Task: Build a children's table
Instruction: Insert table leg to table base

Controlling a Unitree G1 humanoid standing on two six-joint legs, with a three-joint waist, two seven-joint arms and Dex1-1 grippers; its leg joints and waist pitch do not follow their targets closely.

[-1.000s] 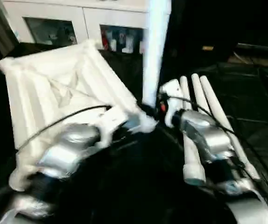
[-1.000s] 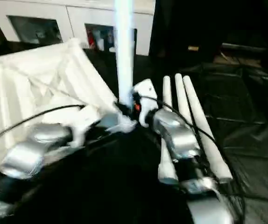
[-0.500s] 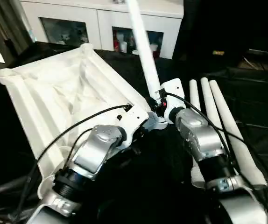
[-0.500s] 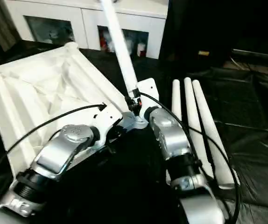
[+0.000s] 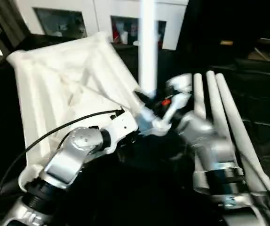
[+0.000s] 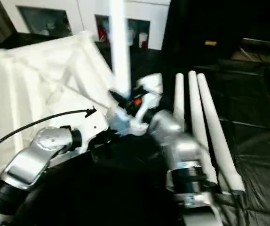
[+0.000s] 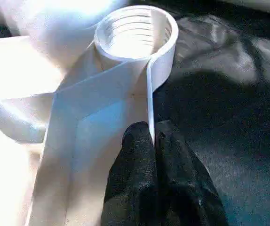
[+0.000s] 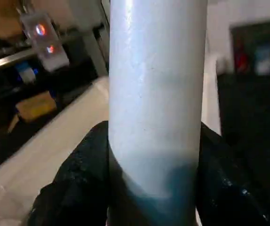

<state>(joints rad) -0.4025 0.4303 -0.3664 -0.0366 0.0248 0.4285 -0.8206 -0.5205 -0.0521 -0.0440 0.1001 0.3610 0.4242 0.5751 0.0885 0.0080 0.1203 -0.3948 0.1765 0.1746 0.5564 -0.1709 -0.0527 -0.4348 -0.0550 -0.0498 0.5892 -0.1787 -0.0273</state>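
tabletop [image 5: 64,84] lies ribs-up on the black table [image 5: 266,108], left and far, its near right corner socket [image 7: 135,30] close to both grippers. left gripper [image 7: 151,136] is pinched on the tabletop's thin rim just near of that socket, fingers pressed together with the edge between them. right gripper [image 8: 154,188] clamps the fat end of one leg [image 5: 147,47], a finger on each side of the tube. leg's long axis runs about upright, thin end up and out of frame, low end just above or at the socket; can't tell if it's seated. key relation: socket opens upward right below the leg end, so the next move looks like lining the leg up to screw it into the threaded socket, right arm driving, left bracing. three spare legs [image 5: 219,117] lie side by side right of the grippers, running near to far.
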